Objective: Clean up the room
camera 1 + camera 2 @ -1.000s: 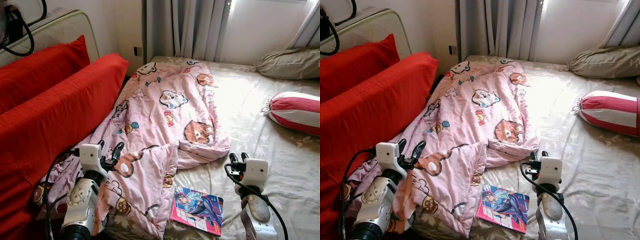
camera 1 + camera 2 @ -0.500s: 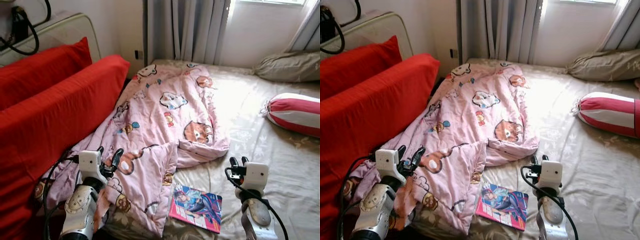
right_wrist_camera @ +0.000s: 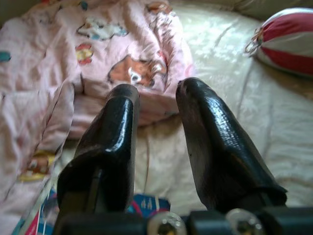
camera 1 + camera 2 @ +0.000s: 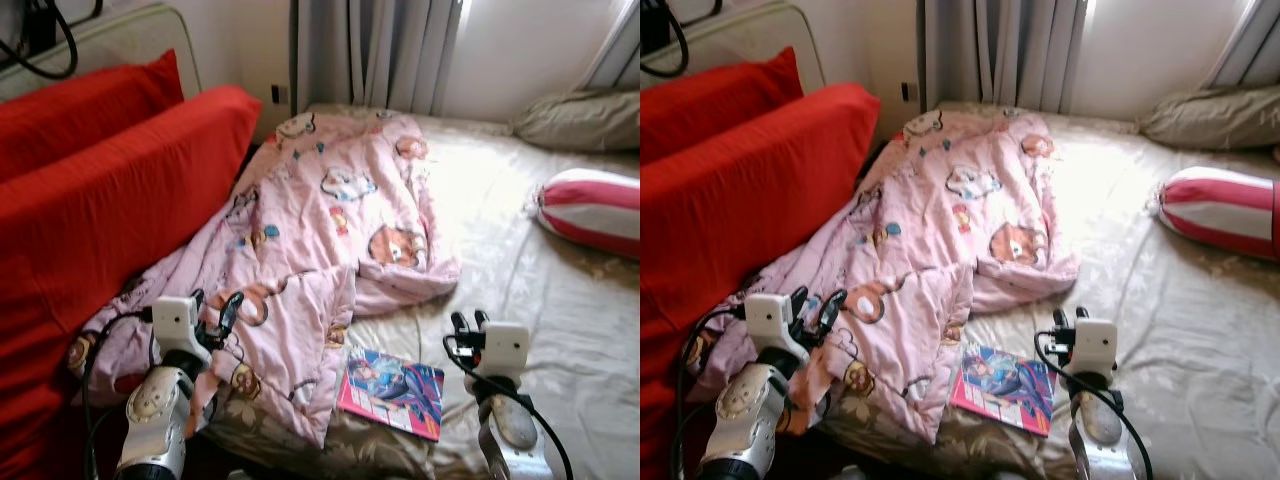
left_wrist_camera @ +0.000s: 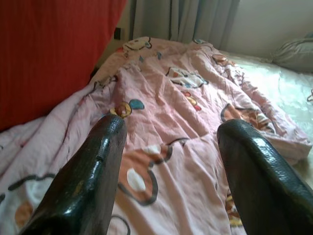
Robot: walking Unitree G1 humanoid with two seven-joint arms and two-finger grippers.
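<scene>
A crumpled pink cartoon-print blanket [image 4: 330, 230] lies across the left half of a bed with a beige sheet [image 4: 500, 230]. A colourful comic book [image 4: 392, 390] rests flat near the bed's front edge, beside the blanket's lower corner. My left gripper [image 4: 216, 300] hovers open over the blanket's near left part, nothing between its fingers [image 5: 98, 166]. My right gripper [image 4: 467, 319] hangs just right of the book above bare sheet, its fingers [image 3: 210, 142] a little apart and empty.
Two big red cushions [image 4: 110, 190] lean along the bed's left side. A red-and-white striped bolster [image 4: 590, 205] and a beige pillow [image 4: 580, 105] lie at the far right. Grey curtains [image 4: 370, 50] hang behind the bed.
The whole picture has shifted and the bed's front edge now shows, so the camera has moved. Both grippers have shifted and sunk a little; nothing was taken hold of.
</scene>
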